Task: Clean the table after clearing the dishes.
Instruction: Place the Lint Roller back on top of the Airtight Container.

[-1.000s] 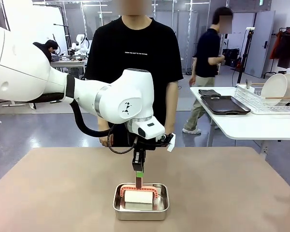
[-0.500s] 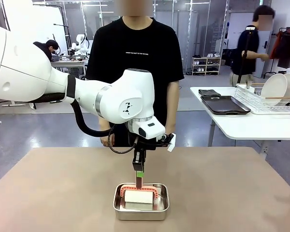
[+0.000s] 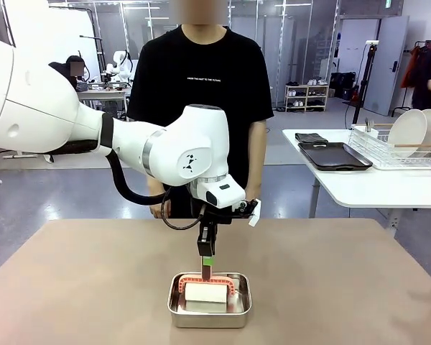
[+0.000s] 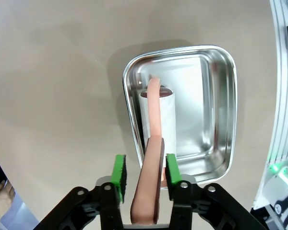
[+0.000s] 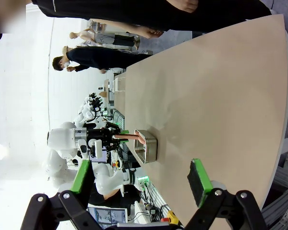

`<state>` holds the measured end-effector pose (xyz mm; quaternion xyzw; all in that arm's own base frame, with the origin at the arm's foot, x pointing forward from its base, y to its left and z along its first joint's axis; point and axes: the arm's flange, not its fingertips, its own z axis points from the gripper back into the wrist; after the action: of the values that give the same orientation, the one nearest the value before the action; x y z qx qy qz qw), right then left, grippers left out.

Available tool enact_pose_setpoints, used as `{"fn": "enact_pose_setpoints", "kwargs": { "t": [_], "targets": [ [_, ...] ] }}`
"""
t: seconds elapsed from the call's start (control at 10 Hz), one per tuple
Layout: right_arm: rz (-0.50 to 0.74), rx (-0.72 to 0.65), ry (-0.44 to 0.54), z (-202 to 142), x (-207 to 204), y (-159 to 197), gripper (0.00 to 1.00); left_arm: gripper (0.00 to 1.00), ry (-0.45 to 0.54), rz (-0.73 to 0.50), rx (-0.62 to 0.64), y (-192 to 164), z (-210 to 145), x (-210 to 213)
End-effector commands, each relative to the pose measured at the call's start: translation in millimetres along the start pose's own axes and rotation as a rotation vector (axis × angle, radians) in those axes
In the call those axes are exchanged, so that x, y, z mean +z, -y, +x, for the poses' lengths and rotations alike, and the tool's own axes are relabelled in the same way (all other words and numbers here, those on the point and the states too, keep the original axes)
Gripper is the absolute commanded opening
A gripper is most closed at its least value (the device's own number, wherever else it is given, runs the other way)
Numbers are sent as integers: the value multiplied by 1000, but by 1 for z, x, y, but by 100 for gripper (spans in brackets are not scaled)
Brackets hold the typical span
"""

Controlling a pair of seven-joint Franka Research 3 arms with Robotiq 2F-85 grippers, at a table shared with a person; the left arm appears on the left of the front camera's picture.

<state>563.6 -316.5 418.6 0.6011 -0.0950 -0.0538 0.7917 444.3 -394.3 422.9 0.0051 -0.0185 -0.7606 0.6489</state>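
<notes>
Dishes point(image 3: 415, 131) stand in a rack point(image 3: 395, 149) on the white side table, well apart from my tan surface point(image 3: 93, 287). My left pincer point(image 4: 144, 171) hangs over a steel pan point(image 4: 221, 120), fingers spread beside the pink handle point(image 4: 152, 158) of a white roller point(image 3: 205, 293). My right pincer point(image 5: 140, 183) is spread wide, holding nothing.

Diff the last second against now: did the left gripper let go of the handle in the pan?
Yes, judging by the jaws. The left gripper has opened: in the left wrist view its green pads stand apart from the pink handle, which still rises between them. The arm barely shifted. The white roller stays in the steel pan on the table; the right gripper stays open.
</notes>
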Motion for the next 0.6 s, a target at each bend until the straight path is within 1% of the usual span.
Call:
{"fn": "enact_pose_setpoints", "kwargs": {
  "t": [0.0,0.1,0.2,0.4,0.5],
  "targets": [
    [1,2,1,-1,-1,-2,100,86,-5,29,-11,-2,1,1],
    [1,2,1,-1,-1,-2,100,95,-16,24,-10,-3,1,3],
    [1,2,1,-1,-1,-2,100,100,-18,25,-11,-3,1,5],
    [1,2,1,-1,-1,-2,100,100,-31,27,-2,-3,-2,13],
    [1,2,1,-1,-1,-2,100,100,-18,33,-1,-2,-3,18]
  ]
}}
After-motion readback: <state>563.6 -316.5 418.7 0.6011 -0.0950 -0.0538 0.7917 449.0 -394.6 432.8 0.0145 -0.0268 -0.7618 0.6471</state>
